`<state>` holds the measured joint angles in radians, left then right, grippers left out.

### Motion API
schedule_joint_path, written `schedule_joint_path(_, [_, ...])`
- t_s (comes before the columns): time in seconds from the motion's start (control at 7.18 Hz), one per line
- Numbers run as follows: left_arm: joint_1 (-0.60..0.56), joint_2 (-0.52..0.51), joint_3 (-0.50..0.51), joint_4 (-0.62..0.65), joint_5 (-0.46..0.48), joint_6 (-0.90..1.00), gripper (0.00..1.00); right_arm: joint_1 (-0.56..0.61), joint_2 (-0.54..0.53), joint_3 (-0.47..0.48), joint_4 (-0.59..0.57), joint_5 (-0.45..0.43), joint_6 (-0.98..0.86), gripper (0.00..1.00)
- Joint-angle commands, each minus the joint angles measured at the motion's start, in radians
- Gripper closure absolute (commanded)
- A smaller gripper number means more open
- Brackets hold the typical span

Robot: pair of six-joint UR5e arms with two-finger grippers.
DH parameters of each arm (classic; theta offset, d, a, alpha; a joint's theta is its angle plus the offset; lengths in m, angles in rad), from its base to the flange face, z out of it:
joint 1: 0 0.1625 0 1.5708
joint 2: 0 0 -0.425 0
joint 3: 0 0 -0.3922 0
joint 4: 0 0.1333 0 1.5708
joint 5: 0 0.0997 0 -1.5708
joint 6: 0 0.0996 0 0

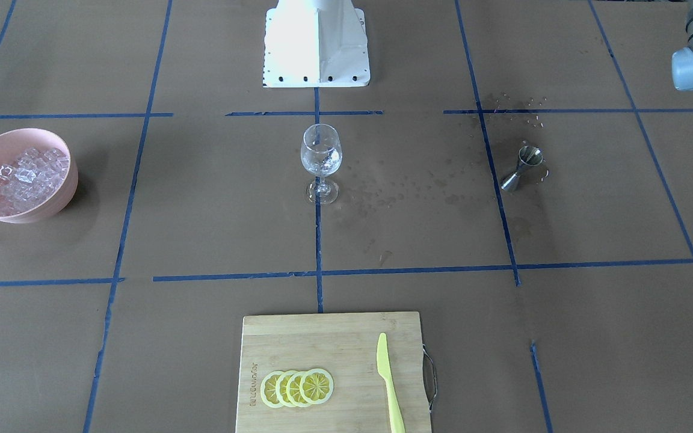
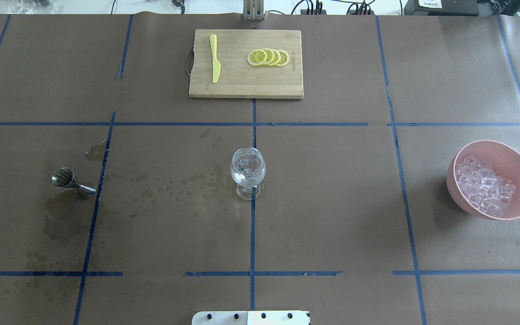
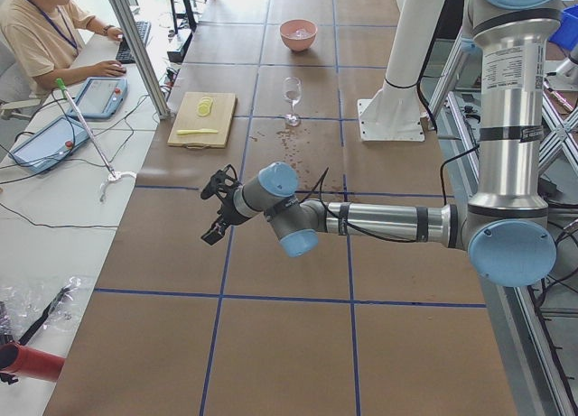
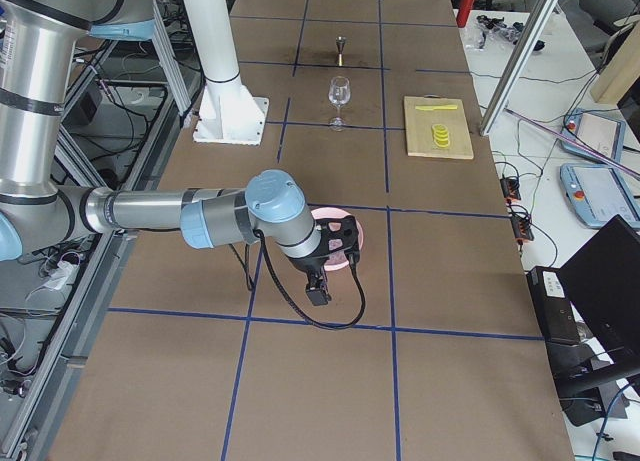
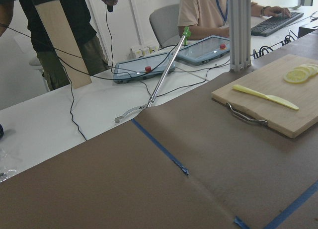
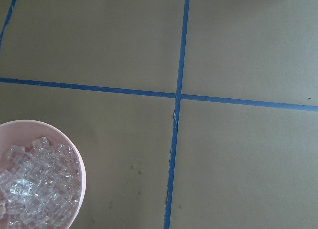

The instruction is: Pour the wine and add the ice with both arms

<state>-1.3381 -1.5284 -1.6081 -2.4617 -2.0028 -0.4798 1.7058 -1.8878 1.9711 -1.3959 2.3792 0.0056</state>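
A clear stemmed wine glass (image 2: 247,169) stands upright at the table's middle, with something clear and glassy in its bowl. No wine shows in any view. The ice (image 2: 483,183) is heaped in a pink bowl (image 2: 494,142) at the robot's right; the right wrist view has ice (image 6: 35,189) at its lower left. A steel jigger (image 2: 68,179) sits at the robot's left, with wet spots between it and the glass. My left gripper (image 3: 211,208) hangs past the jigger, over the table's left part. My right gripper (image 4: 335,271) hovers by the bowl. Both grippers are open.
A wooden cutting board (image 2: 246,88) at the far side carries lemon slices (image 2: 269,57) and a yellow knife (image 2: 215,63). The white pedestal (image 1: 316,48) stands at the robot's side. A seated person (image 3: 41,32) and tablets are beyond the table's far edge.
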Motion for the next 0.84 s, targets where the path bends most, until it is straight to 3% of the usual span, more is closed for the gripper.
schedule_joint_path(0.0, [-0.187, -0.015, 0.011, 0.229, -0.207, 0.038, 0.0, 0.0, 0.0, -0.003, 0.0, 0.002, 0.001, 0.0])
schedule_joint_path(0.14, [-0.202, -0.004, 0.014, 0.281, -0.247, 0.194, 0.0, 0.0, 0.0, -0.005, 0.0, 0.003, 0.002, 0.0])
schedule_joint_path(0.28, [-0.196, 0.013, 0.019, 0.411, -0.246, 0.324, 0.0, 0.0, -0.002, -0.005, -0.002, 0.006, 0.002, 0.0])
schedule_joint_path(0.42, [-0.176, -0.049, 0.034, 0.678, -0.244, 0.339, 0.0, 0.0, -0.002, -0.002, 0.0, 0.014, 0.004, 0.0])
schedule_joint_path(0.56, [-0.179, -0.073, 0.008, 0.82, -0.247, 0.342, 0.0, -0.002, -0.004, 0.003, -0.003, 0.044, 0.004, 0.0])
schedule_joint_path(0.7, [-0.181, -0.044, -0.027, 0.816, -0.254, 0.342, 0.0, -0.027, -0.002, 0.012, -0.005, 0.087, 0.002, 0.0])
